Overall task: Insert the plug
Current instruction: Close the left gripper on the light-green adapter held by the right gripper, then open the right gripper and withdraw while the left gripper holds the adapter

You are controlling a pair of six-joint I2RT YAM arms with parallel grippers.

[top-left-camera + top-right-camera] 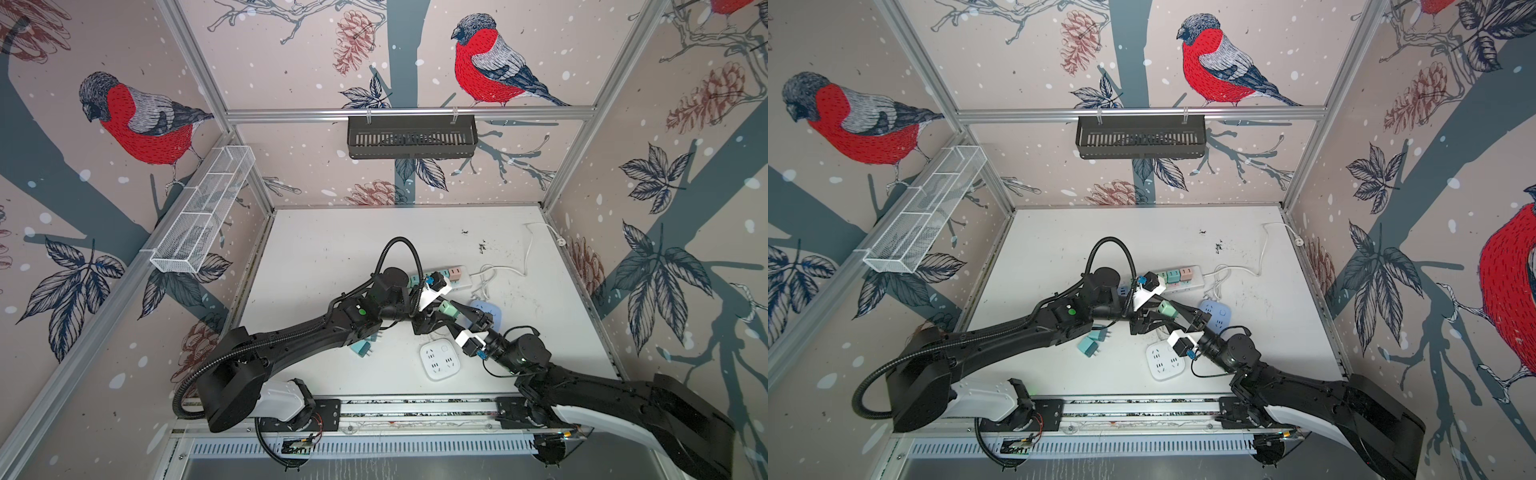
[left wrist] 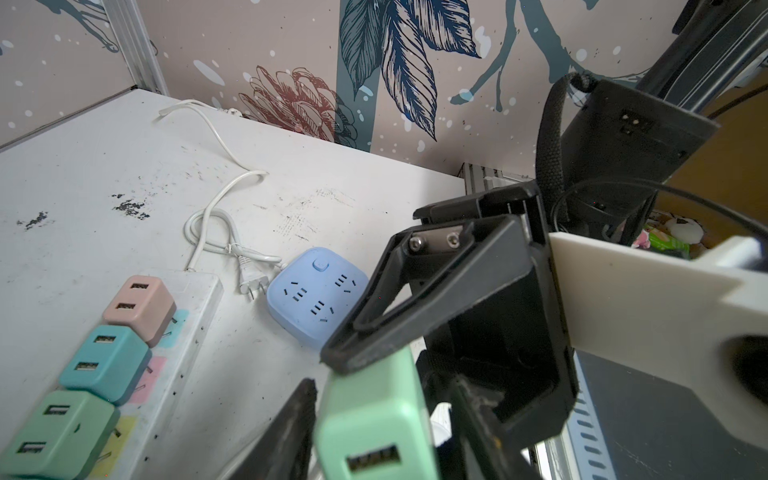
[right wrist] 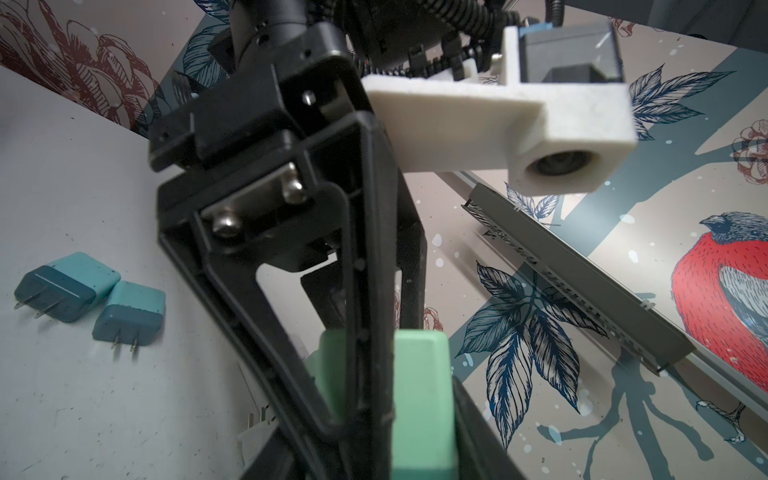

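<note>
top views are filled mostly by the patterned walls, with the white table (image 1: 332, 249) in the lower middle, on which a power strip (image 1: 464, 283) is laid just beyond the claws, with pink, teal and green adapters seated in it and its white cable (image 2: 216, 216) looped off to the right. a blue socket cube (image 2: 316, 291) is set right of centre and a white socket cube (image 1: 439, 359) nearer. the mint-green plug (image 1: 446, 308) is carried in the air between strip and white cube, just left of the blue cube, where both claws meet. the right gripper (image 3: 386, 440) is pinched on its flat sides; the left gripper (image 2: 382, 415) is placed astride it, but whether its fingers are pressed home cannot be told. two teal plugs (image 3: 129, 316) are seen lying nearer on the left, prongs bare. the plug is judged light, stiff and smooth-skinned with rounded corners, so it could twist in a grip; it is best taken by the broad flat faces, well back from the thin prongs, which are hidden. no brand or writing can be read; only coloured stickers are seen on the strip.
</note>
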